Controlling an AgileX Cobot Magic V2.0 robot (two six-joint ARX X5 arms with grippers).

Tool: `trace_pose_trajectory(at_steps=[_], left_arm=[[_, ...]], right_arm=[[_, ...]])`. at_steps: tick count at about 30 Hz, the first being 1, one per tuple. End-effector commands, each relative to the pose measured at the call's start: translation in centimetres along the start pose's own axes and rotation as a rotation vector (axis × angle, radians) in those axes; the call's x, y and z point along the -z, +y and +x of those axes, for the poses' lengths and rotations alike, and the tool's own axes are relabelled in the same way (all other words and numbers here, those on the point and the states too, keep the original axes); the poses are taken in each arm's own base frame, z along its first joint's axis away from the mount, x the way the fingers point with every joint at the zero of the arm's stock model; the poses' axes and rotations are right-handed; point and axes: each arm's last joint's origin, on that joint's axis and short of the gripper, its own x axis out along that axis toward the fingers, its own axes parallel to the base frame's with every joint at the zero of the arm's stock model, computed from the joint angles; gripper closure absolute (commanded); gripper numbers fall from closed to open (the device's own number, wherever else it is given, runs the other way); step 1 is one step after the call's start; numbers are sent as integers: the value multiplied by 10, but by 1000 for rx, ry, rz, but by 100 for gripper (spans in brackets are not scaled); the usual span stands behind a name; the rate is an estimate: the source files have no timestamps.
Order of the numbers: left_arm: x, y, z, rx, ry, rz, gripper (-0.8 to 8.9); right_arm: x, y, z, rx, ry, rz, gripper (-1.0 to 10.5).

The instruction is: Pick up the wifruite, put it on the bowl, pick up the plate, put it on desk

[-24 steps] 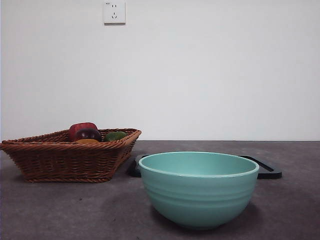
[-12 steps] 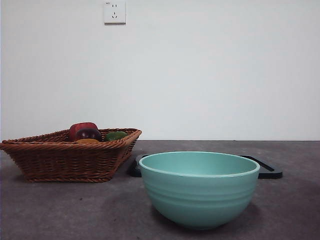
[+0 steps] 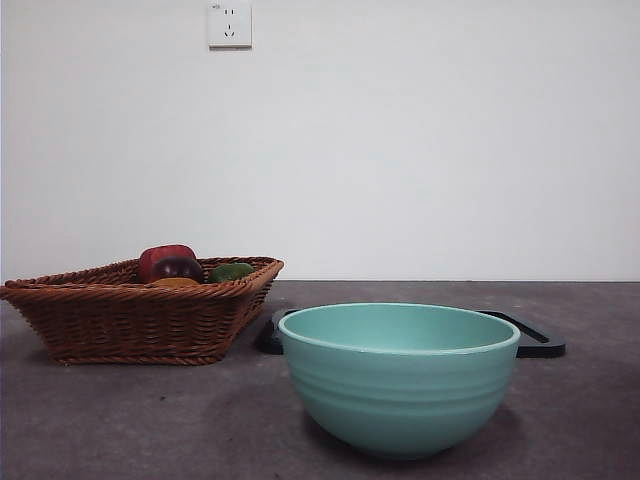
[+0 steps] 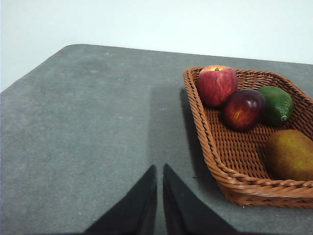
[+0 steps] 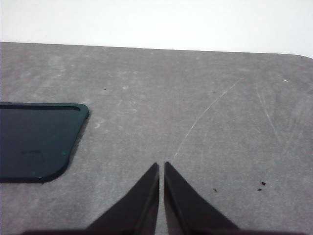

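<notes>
Front view, nearest: the teal bowl (image 3: 398, 378) stands empty on the desk (image 3: 120, 420), a black plate (image 3: 535, 340) just behind it. Farther left, the wicker basket (image 3: 130, 315) holds the wifruite (image 4: 289, 154), a dark red-purple fruit (image 4: 243, 108), lime (image 4: 277, 104) and apple (image 4: 216, 84). Left gripper (image 4: 159, 169) and right gripper (image 5: 161, 166) hover with jaws together, holding nothing.

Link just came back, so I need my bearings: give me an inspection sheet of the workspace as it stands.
Surface: desk dark grey, faint scratches and specks.
Job's things: wifruite lies in the wicker basket; bowl upright, contents hidden in the front view; black plate flat on the desk behind the bowl.
Clutter: red apple, dark red fruit, green fruit share the basket.
Grippers: left gripper shut, empty, beside the basket; right gripper shut, empty, near the plate.
Cables: nothing seen.
Surroundings: white wall, wall socket.
</notes>
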Motion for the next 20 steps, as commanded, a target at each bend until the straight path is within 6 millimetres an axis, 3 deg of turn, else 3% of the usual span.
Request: trace_pose_trajectory(at_steps=[1, 20], left_arm=[[7, 1, 2, -4, 25, -6, 795], [7, 1, 2, -4, 25, -6, 795]], right_arm=[[3, 0, 0, -5, 16, 15, 940], [0, 3, 0, -45, -12, 11, 940]])
